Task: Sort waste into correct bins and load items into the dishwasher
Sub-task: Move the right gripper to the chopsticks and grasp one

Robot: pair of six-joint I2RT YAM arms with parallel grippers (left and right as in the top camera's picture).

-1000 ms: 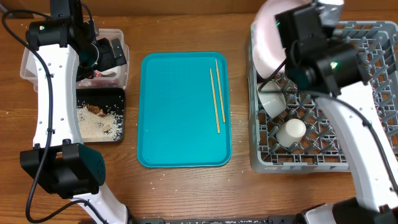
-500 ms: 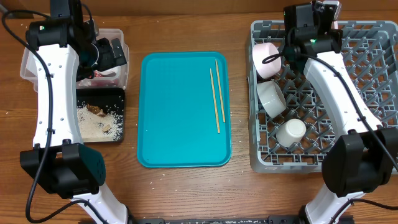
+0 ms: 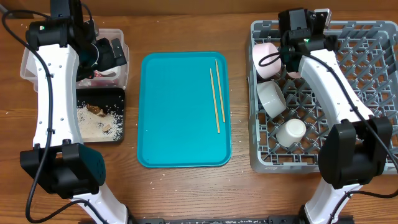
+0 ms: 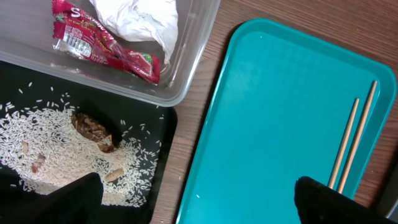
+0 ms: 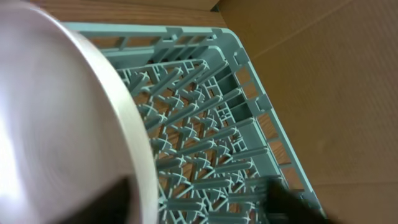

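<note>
My right gripper hangs over the back left corner of the grey dishwasher rack. Its jaws stand open. A pale pinkish-white bowl lies on its side against the pegs there; in the right wrist view this bowl fills the left side, its rim beside one finger of the right gripper. Another white bowl and a small white cup sit in the rack. Two chopsticks lie on the teal tray. My left gripper is open and empty.
The clear tub holds the red wrapper and the white tissue. The black tray in front of it holds rice crumbs and brown scraps. Bare wooden table lies between the teal tray and the rack.
The right arm brought the bowl down from near the camera into the rack's back left corner, then its jaws opened off it. The left arm has not moved.
</note>
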